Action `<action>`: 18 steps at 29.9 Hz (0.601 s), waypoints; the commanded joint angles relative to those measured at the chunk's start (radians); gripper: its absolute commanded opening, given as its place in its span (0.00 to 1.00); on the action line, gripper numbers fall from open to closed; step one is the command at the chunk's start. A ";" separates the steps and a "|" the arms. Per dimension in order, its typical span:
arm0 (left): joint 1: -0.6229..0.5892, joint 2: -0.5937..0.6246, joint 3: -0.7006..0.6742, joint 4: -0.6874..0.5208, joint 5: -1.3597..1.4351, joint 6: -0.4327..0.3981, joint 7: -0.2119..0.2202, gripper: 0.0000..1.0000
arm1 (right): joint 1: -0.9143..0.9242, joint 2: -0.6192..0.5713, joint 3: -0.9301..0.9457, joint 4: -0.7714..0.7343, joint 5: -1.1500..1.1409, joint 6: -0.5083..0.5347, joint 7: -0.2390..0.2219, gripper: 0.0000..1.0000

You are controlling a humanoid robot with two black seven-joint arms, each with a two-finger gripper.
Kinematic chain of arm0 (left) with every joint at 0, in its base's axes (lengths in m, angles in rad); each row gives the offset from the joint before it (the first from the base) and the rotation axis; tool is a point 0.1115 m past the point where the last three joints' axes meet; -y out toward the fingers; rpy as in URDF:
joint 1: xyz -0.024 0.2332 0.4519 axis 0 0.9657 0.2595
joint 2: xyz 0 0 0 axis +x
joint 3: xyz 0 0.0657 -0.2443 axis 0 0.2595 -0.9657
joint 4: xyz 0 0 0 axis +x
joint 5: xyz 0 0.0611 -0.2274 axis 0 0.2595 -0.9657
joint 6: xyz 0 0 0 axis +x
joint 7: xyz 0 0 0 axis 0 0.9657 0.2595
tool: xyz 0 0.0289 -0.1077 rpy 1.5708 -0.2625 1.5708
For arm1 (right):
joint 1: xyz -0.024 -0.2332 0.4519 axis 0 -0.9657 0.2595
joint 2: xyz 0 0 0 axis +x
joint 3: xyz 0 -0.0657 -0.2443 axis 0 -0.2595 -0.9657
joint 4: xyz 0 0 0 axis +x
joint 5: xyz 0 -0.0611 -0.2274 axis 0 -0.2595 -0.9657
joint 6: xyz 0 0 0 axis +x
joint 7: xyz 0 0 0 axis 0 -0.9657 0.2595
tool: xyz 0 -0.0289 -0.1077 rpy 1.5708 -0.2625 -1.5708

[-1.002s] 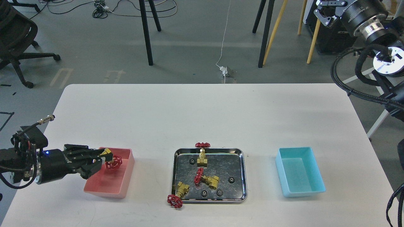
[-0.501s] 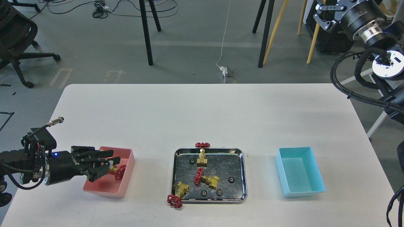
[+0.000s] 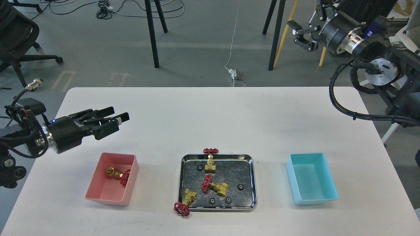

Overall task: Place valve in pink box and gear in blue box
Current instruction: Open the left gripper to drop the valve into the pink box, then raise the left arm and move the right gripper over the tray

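A: What lies nearest on the white worktop [image 3: 210,111]?

B: A small brass valve with a red spoked handwheel [image 3: 182,204] leans over the near left corner of the shiny steel tray [image 3: 252,183], its wheel hanging outside on the worktop. In the tray there are two more valves: one on its side in the middle [image 3: 214,186], one upright at the far rim [image 3: 210,160] with its wheel over the edge. Tiny black toothed gears [image 3: 241,186] are scattered around them on the tray floor.

A: And the bins?

B: The salmon-pink open plastic box [image 3: 98,191] sits left of the tray, well apart from it. A fourth brass valve [image 3: 118,174] lies on its side inside, wheel against the right wall. The light cyan open plastic box [image 3: 323,196] is to the right of the tray, with nothing visible in it.

A: The tools?

B: The left tool [image 3: 115,117] hangs above the worktop beyond the pink box, fingers parted, holding nothing. The right tool [image 3: 302,34] is farthest, raised beyond the worktop's far right corner; its jaws stand apart and carry nothing.
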 commanded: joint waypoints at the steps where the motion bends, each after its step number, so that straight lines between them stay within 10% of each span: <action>1: 0.000 -0.099 -0.201 -0.002 -0.217 -0.085 0.000 0.75 | 0.043 -0.007 -0.102 0.103 -0.282 0.000 -0.006 0.99; 12: -0.134 -0.409 -0.479 0.156 -0.843 -0.372 0.000 0.79 | 0.203 -0.006 -0.533 0.448 -0.792 0.000 -0.070 0.99; 18: -0.123 -0.541 -0.509 0.194 -0.886 -0.357 0.000 0.79 | 0.325 0.112 -0.797 0.616 -0.876 0.000 -0.079 0.97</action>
